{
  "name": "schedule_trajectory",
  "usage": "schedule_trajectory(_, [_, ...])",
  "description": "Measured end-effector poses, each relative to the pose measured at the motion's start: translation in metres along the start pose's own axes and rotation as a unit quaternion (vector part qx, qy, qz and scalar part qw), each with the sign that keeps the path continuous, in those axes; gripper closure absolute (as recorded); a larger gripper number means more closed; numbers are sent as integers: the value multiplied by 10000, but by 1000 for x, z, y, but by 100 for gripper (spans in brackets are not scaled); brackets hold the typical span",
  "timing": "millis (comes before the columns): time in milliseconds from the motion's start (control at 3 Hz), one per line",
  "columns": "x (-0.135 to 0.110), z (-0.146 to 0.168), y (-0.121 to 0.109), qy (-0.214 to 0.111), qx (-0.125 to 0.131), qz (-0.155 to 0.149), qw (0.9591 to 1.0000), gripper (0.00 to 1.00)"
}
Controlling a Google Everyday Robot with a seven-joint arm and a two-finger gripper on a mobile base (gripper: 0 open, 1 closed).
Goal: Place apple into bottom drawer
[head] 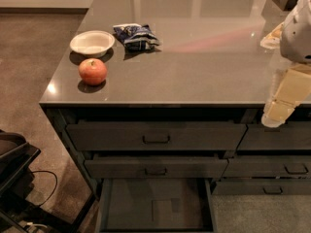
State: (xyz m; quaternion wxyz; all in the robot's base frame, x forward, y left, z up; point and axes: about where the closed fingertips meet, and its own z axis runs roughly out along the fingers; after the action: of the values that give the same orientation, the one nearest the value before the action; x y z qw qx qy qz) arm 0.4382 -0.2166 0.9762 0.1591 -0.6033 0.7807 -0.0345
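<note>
The apple (93, 71) is round and orange-red with a short stem. It sits on the grey counter near its front left corner, just in front of the white bowl (92, 42). The bottom drawer (156, 207) of the left column is pulled open below, showing a flat grey floor with a paler square mark. Nothing lies in it. My gripper (281, 108) hangs at the right edge of the view, over the counter's front edge, far right of the apple. It holds nothing that I can see.
A blue crumpled snack bag (136, 36) lies right of the bowl. The two handled drawers (156, 137) above the open one are shut, as are the narrower right-column drawers (284, 168). A dark object with cables (14, 164) stands on the floor at left.
</note>
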Motion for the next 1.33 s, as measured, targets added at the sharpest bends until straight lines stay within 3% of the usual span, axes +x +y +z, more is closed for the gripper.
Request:
schedule_trajectory(667, [-5,-1,-1,-162,107,57,9998,0])
schedule_trajectory(1000, [-20,9,-4,-787,224,347,9960,0])
schedule_trajectory(1333, [-51,18,-16,-1799,405,733,9801,0])
